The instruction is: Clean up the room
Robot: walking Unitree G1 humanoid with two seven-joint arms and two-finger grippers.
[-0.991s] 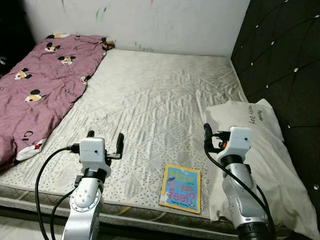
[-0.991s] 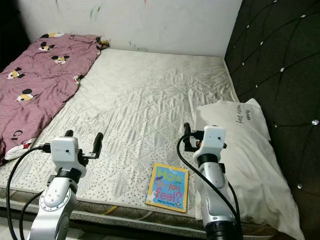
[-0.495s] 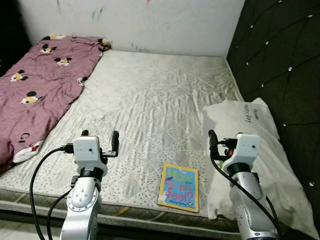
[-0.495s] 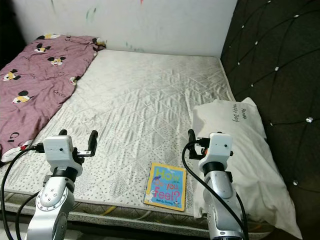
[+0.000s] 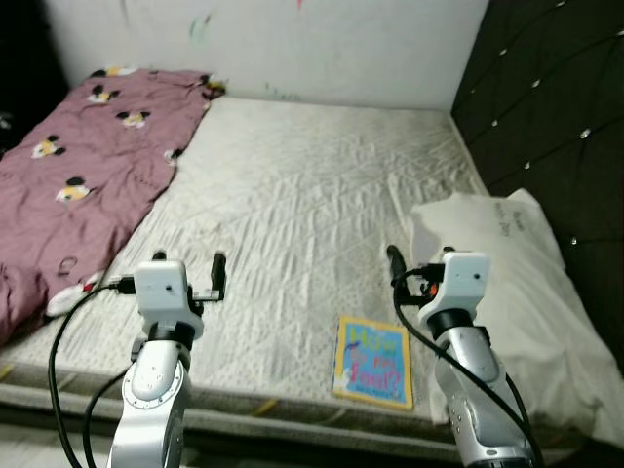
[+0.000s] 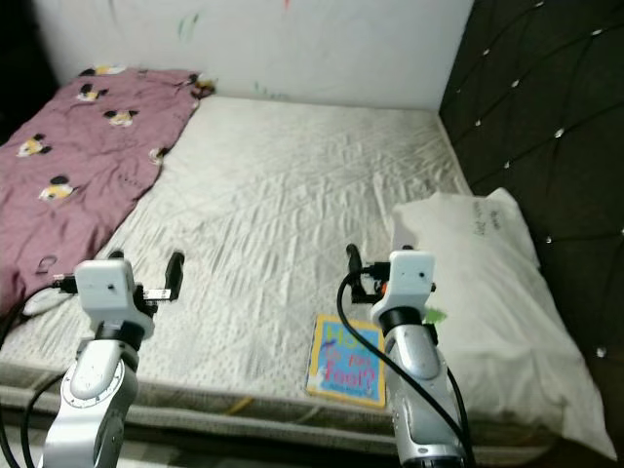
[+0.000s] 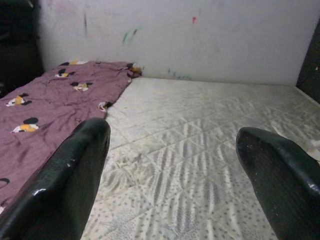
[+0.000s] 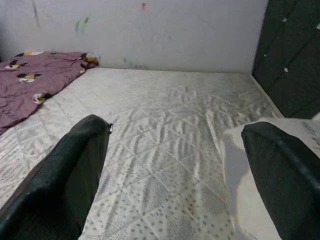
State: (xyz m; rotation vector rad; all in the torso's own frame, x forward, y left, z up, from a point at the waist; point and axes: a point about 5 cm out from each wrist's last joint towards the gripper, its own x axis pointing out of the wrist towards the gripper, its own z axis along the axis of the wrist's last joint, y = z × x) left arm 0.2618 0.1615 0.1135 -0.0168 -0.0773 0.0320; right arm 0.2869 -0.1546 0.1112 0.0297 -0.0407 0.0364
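The picture book [image 5: 371, 361] is lying flat near the mattress [image 5: 302, 214] edge, beside the pillow [image 5: 526, 283]. Both the left gripper [image 7: 172, 165] and right gripper [image 8: 175, 165] are hovering spread, empty. Sliding one finger underneath should help.

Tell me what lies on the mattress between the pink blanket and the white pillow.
In the left eye view, only bare quilted mattress lies between the pink blanket and the white pillow. The book sits nearer the front edge, below that stretch.
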